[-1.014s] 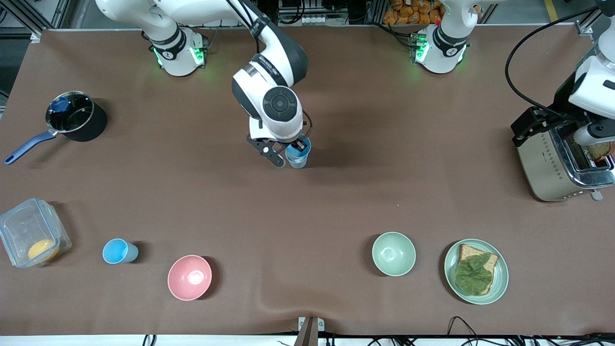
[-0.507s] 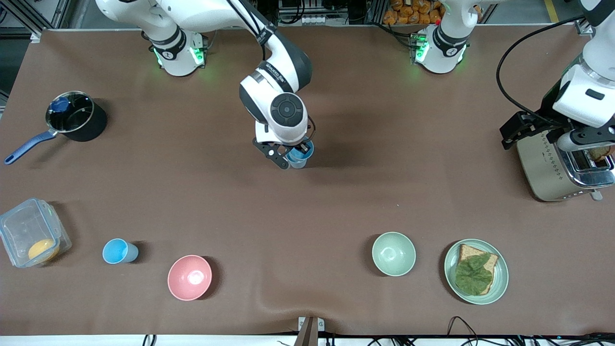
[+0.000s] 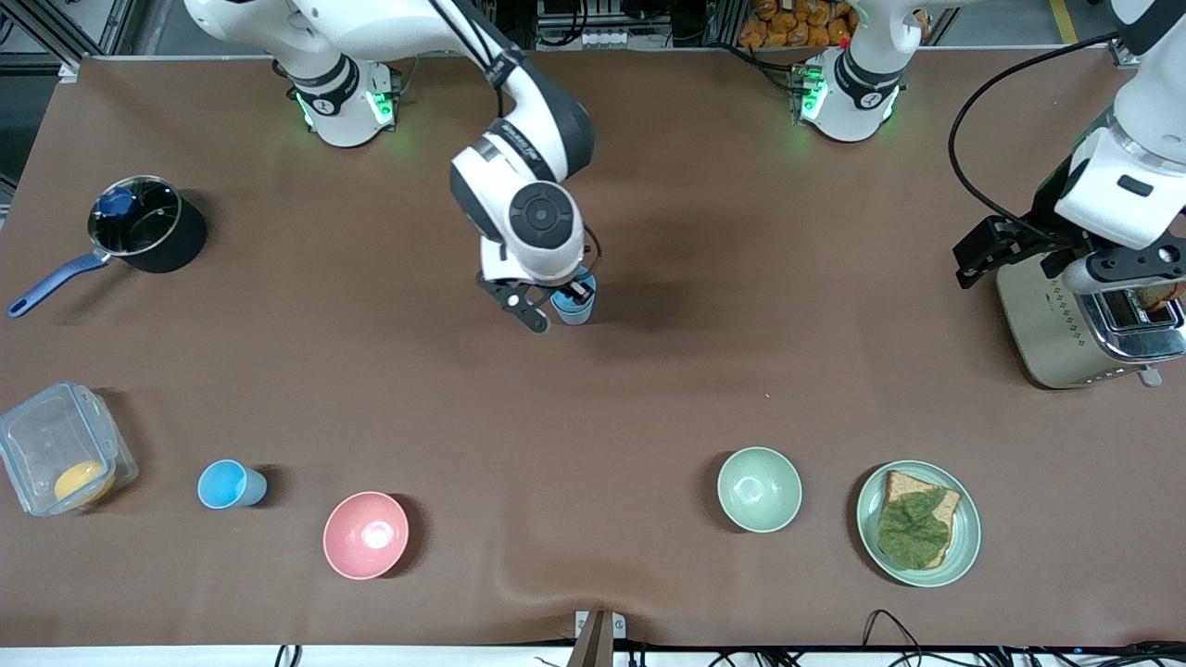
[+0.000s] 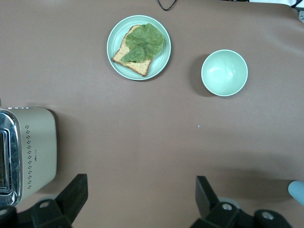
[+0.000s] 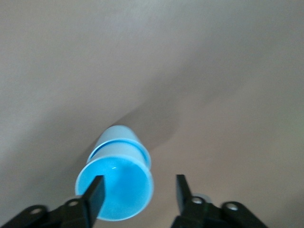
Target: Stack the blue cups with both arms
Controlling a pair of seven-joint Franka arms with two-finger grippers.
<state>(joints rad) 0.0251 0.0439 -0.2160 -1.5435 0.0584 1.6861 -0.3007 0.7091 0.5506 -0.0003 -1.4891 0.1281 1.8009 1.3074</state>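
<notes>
Blue cups (image 3: pixel 574 306) nested mid-table; we are moving right gripper (image 5: pixel 137 194) sideways, its jaws apart, avoiding rim. Left gripper (image 4: pixel 137 202) waiting open near toaster (image 3: pixel 1079 320).

I can read no text anywhere; the small lettering on my white right arm's (image 3: pixel 519 139) black band is illegible.

Three blue cups (image 3: pixel 575 306), two of them stacked, two bowls (image 3: pixel 365 534), one plate (image 3: pixel 964 542).
</notes>
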